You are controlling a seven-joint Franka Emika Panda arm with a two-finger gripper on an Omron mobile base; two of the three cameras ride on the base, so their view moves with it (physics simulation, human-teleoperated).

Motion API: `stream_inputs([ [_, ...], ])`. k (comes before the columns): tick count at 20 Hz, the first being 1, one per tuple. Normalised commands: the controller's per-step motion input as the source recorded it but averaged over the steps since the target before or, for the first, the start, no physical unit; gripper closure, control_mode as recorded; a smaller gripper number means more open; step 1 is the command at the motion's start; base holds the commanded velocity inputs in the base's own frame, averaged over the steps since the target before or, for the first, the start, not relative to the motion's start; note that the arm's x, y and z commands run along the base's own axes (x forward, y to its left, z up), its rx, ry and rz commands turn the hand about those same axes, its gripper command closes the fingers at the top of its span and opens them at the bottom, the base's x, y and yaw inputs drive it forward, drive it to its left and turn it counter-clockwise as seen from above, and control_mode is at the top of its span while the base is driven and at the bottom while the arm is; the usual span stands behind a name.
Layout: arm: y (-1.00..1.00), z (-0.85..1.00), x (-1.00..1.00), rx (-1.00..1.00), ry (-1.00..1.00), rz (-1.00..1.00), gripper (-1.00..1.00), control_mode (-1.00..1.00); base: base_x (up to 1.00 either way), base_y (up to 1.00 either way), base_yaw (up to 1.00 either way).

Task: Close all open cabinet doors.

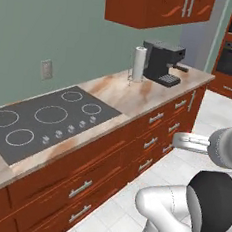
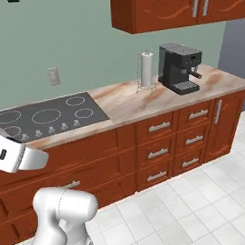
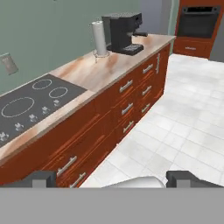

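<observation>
Two cabinet doors (image 2: 200,6) above the far counter (image 2: 144,101) appear shut, though cropped; the tool (image 3: 111,178), jaws wide and empty, risks clipping the coffee machine (image 2: 180,67) reaching up.

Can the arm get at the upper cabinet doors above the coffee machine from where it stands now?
Probably not yet. The cabinet doors hang high over the counter, while the gripper, fingers open, sits low, facing the drawer fronts. Nothing blocks the way.

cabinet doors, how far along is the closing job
Done: the tall reddish-brown wooden upper cabinet doors with silver bar handles above the marble counter look shut and flush. In hand: nothing; the jaws stand open and empty, low over the white tiled floor. Left: no open door is in sight here to close.
</observation>
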Motion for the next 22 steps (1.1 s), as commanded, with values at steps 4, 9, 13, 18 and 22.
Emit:
stream_inputs([
  [4, 0.00, 0.00, 0.00, 0.00, 0.00, 0.00, -1.00, 1.00, 0.37, -0.69, -0.43],
  [9, 0.00, 0.00, 0.00, 0.00, 0.00, 0.00, -1.00, 1.00, 0.41, -0.62, -0.44],
  [13, 0.00, 0.00, 0.00, 0.00, 0.00, 0.00, -1.00, 1.00, 0.45, -0.55, -0.47],
  [18, 0.00, 0.00, 0.00, 0.00, 0.00, 0.00, -1.00, 1.00, 0.50, -0.45, -0.49],
  [22, 0.00, 0.00, 0.00, 0.00, 0.00, 0.00, -1.00, 1.00, 0.55, -0.40, -0.50],
])
